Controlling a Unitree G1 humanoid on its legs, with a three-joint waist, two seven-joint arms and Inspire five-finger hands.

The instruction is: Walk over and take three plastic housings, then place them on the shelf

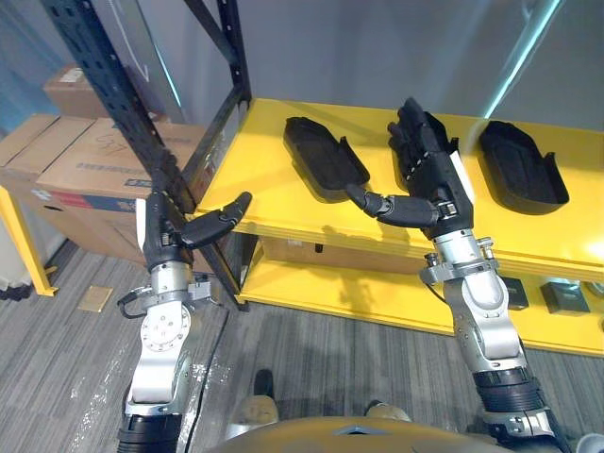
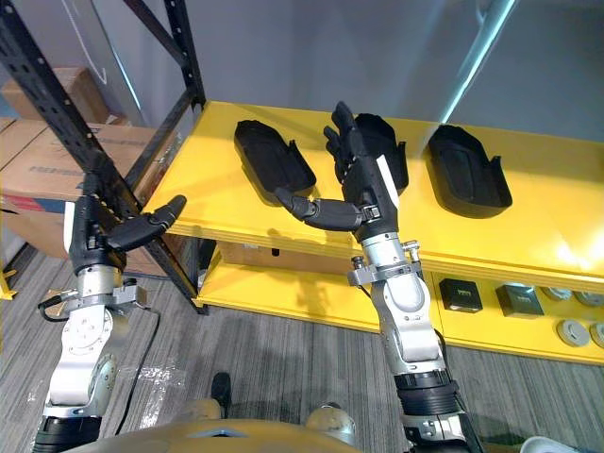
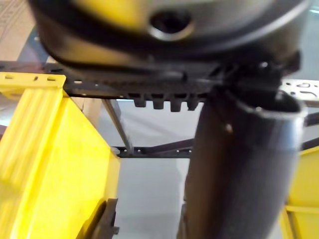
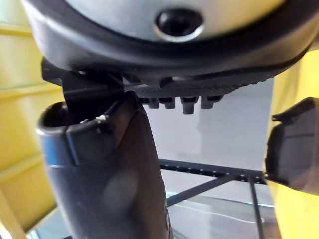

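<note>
Already all three plastic housings point(image 2: 274, 156) lie side by side on the yellow shelf point(image 1: 264, 203). Both hands are empty. The right hand point(image 2: 363, 177), fingers straight, hovers at the middle housing point(image 2: 389, 142) and could knock it askew. The left hand point(image 1: 189, 229), relaxed, risks clipping the black rack upright point(image 1: 118, 104) beside it.

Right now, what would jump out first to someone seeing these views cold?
Three black plastic housings lie in a row on the yellow shelf: left housing, middle housing, right housing. The right hand is raised, fingers straight, in front of the middle housing; the left hand hangs open by the shelf's left corner, beside the black rack upright.
</note>
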